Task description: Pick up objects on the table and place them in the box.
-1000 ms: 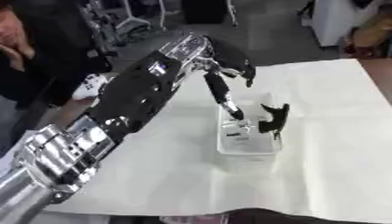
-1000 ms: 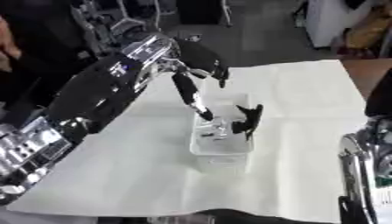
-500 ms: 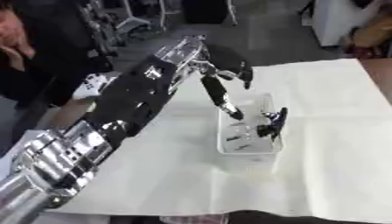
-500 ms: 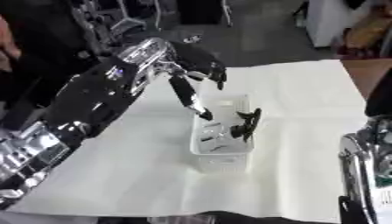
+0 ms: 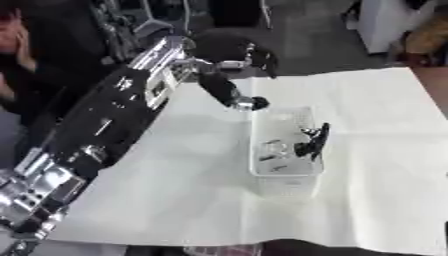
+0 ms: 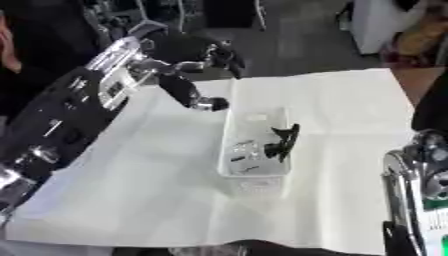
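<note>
At ten o'clock of the clear plastic box point(image 5: 284, 177), the left hand point(image 5: 229, 55) is hovering, fingers relaxed and holding nothing; the black clip point(image 5: 312, 142) is lying inside, so lifting clear of the rim seems wise.

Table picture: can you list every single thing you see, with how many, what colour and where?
Box: one, clear white, middle of the table.
Black clip-like thing: one, black, leaning at the box's right wall.
Small bits: a few, dark and silvery, on the box floor; too small to name.
Tablecloth: one, white, covering the table.
Left hand: one, black and silver, above the box's far left corner, fingers pointing sideways.
Right arm: silver part, lower right corner.
</note>
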